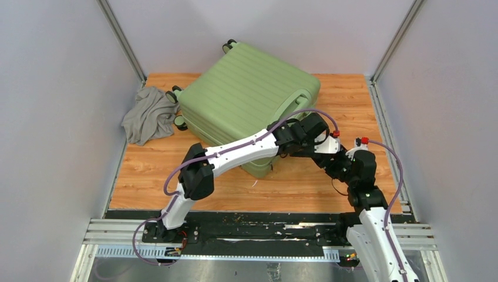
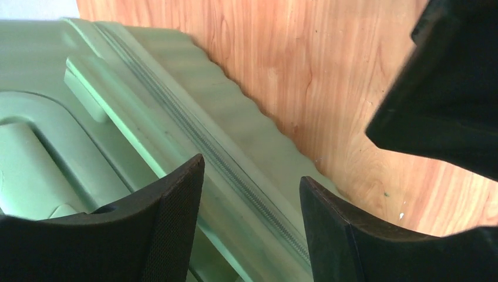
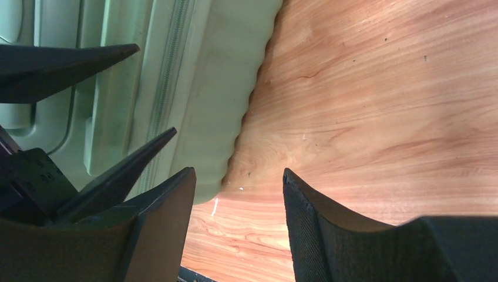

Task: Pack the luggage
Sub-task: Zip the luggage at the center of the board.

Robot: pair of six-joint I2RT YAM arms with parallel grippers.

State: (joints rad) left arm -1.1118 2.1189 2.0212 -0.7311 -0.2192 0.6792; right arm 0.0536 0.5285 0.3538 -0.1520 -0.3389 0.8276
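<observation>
Left gripper: my jaws are apart, nothing clamped. The closed luggage sits right in front of it, the zipper seam running through the gap between the 2 fingers. Right gripper: also apart, with only bare table between its 2 fingers. The luggage's ribbed edge is just ahead of its left finger. A grey cloth lies past the luggage, on the side away from both grippers.

Crumpled grey cloth on wooden table's far-left corner, pale walls around
</observation>
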